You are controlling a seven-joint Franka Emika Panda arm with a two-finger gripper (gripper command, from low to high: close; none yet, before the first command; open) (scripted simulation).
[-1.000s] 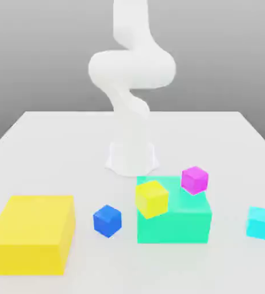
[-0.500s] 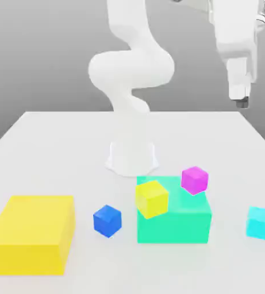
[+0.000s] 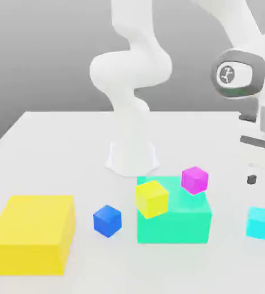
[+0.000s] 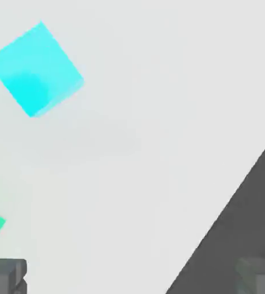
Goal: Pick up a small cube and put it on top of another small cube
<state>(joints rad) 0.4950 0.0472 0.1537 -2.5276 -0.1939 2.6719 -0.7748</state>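
Pincer (image 4: 131, 275) wide, nothing between its fingertips (image 4: 5, 274); both dark tips show in the hand view. Small cyan cube (image 3: 260, 223) rests on the white counter (image 3: 54, 143), below the pincer and apart from it, untouched. In the hand view the cube (image 4: 35, 69) lies off to one side of the gap, not between the tips. Arm (image 3: 131, 69) rises from its base, bends over, and the wrist hangs above the counter's edge on the exterior view's right, above the cube.
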